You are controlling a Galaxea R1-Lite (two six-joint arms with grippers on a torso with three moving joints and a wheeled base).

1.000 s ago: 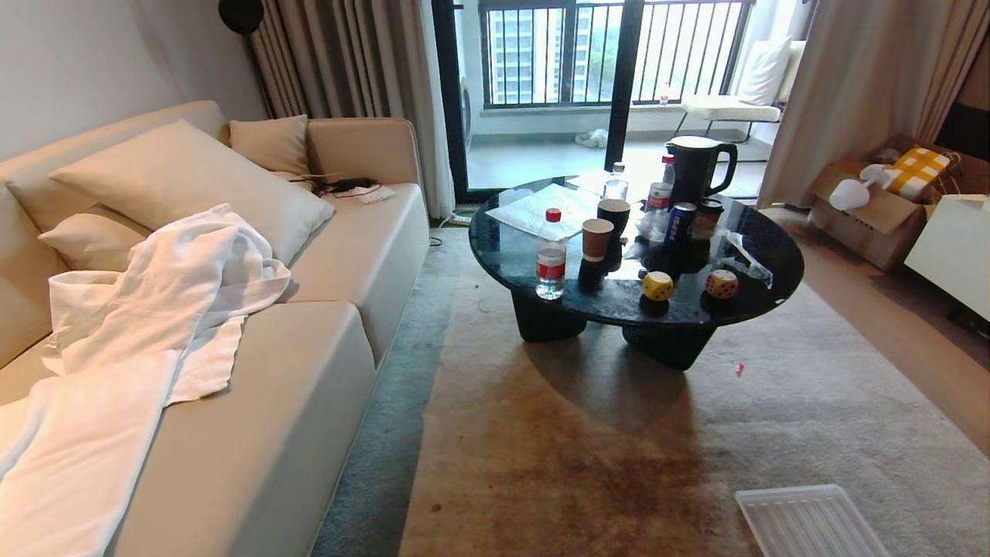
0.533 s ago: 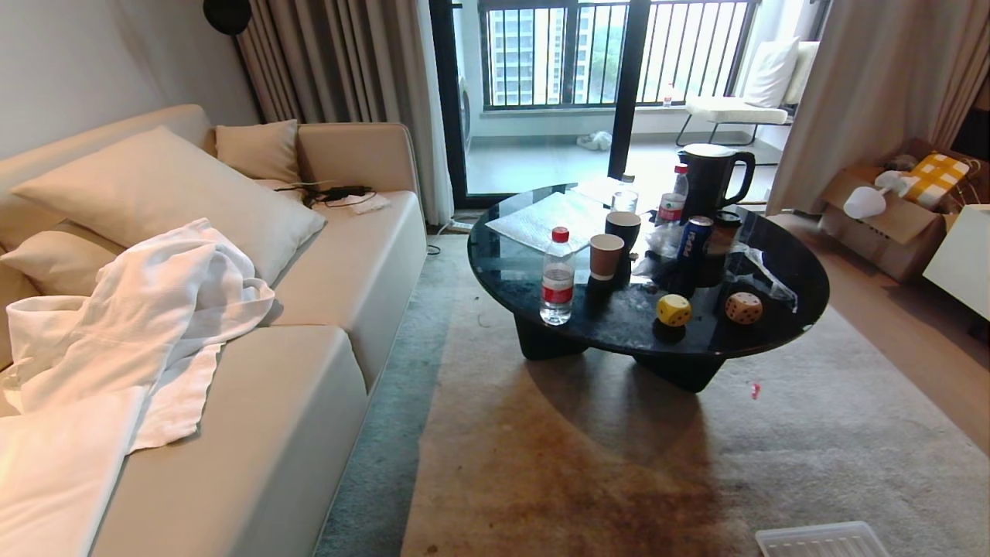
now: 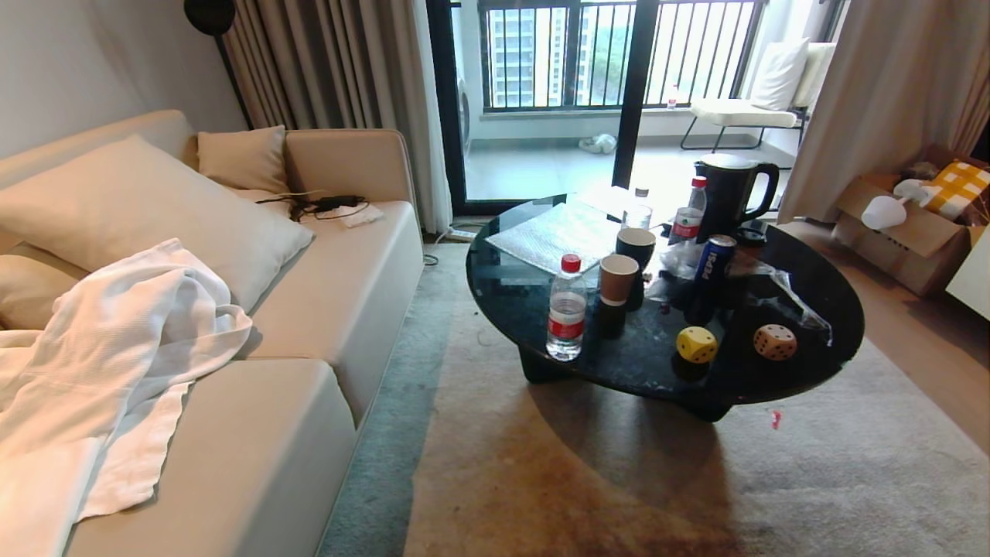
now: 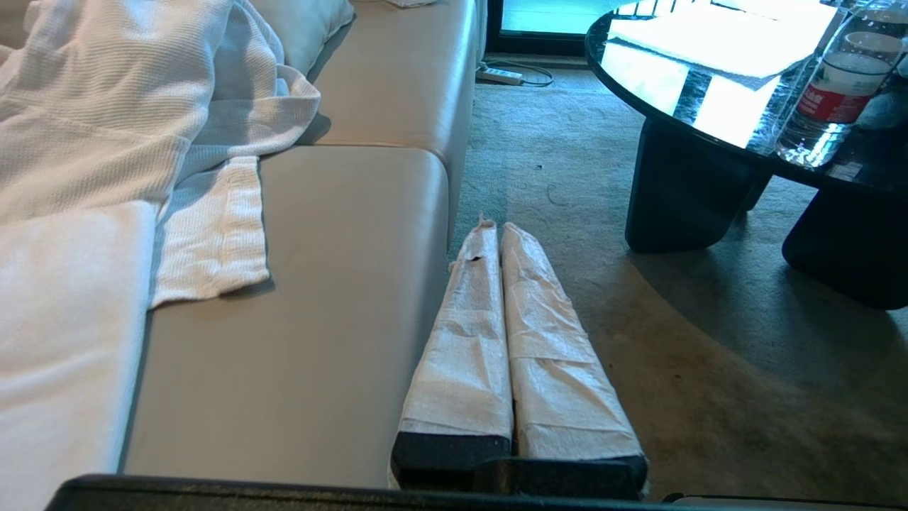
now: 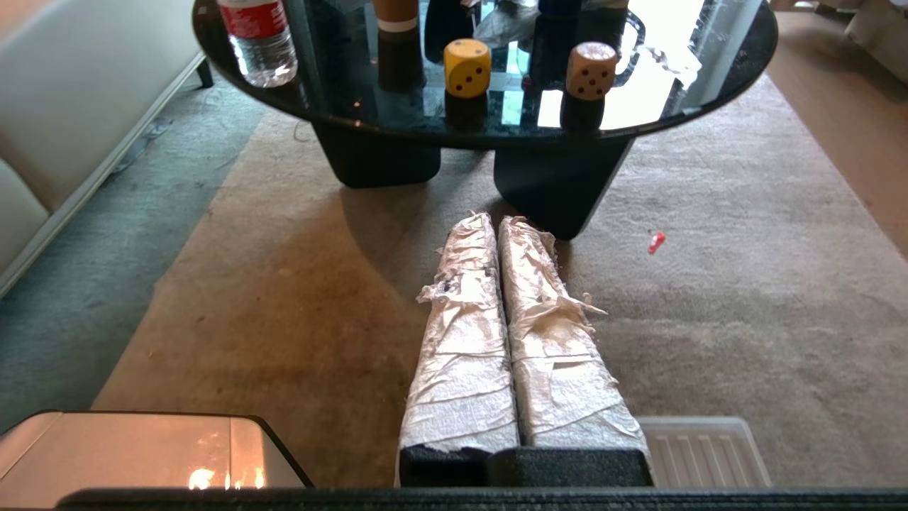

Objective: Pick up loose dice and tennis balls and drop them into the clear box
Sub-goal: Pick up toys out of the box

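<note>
Head view showed yellow die (image 3: 697,344) and tan die (image 3: 775,342) on glossy tabletop (image 3: 510,298). Both hands pressed together, empty. Dice likely rigid, light; grip opposite flat faces.

A beige sofa (image 3: 309,325) runs along the pale wall (image 3: 69,70) on the left, with large cushions (image 3: 139,201) and a rumpled white blanket (image 3: 116,340) spread over its seat. A round, glossy black coffee table (image 3: 534,309) stands on a tan carpet (image 3: 588,480) stained darker in front of it. Behind it, daylight comes through a glass balcony door (image 3: 541,100) with dark railings, flanked by grey-beige curtains (image 3: 340,70). A white chair (image 3: 742,112) sits on the balcony, and an open cardboard box (image 3: 905,232) rests at far right.
</note>
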